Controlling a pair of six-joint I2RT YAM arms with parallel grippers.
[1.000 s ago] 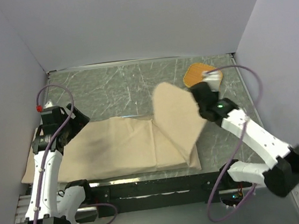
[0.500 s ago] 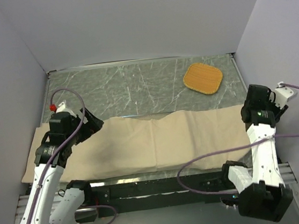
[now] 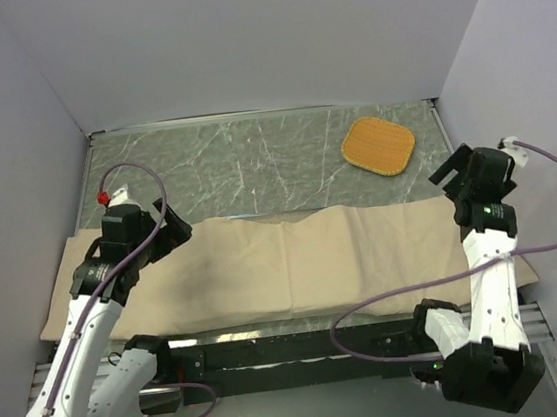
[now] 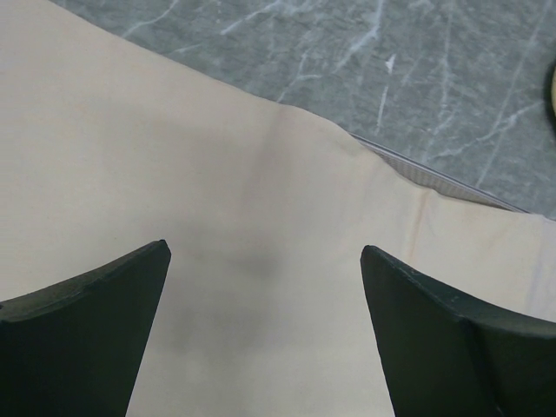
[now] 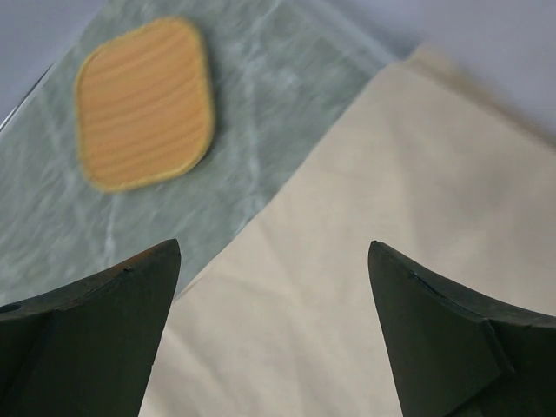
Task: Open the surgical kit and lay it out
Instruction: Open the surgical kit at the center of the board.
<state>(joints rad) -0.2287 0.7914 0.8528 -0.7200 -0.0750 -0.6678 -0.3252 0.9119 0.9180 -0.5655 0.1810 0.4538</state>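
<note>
The surgical kit's beige wrapping cloth (image 3: 295, 262) lies unfolded in a long flat band across the table's near half. It also fills much of the left wrist view (image 4: 217, 200) and about half of the right wrist view (image 5: 391, 217). My left gripper (image 3: 175, 230) (image 4: 264, 248) hangs open over the cloth's left part, nothing between its fingers. My right gripper (image 3: 445, 171) (image 5: 274, 244) stands open above the cloth's right end, holding nothing. A thin steel-grey strip (image 4: 434, 178) peeks out at the cloth's far edge; I cannot tell what it is. Tray, tweezers, forceps and packets are hidden.
An orange woven pad (image 3: 378, 146) (image 5: 143, 102) lies on the grey marbled tabletop (image 3: 233, 163) at the back right, beyond the cloth. Purple walls close in on the left, back and right. The cloth's right end reaches the right wall's foot.
The cloth flap that the right gripper held up over the middle now lies flat to the right. That gripper has opened and let it go. The left arm shifted slightly right.
</note>
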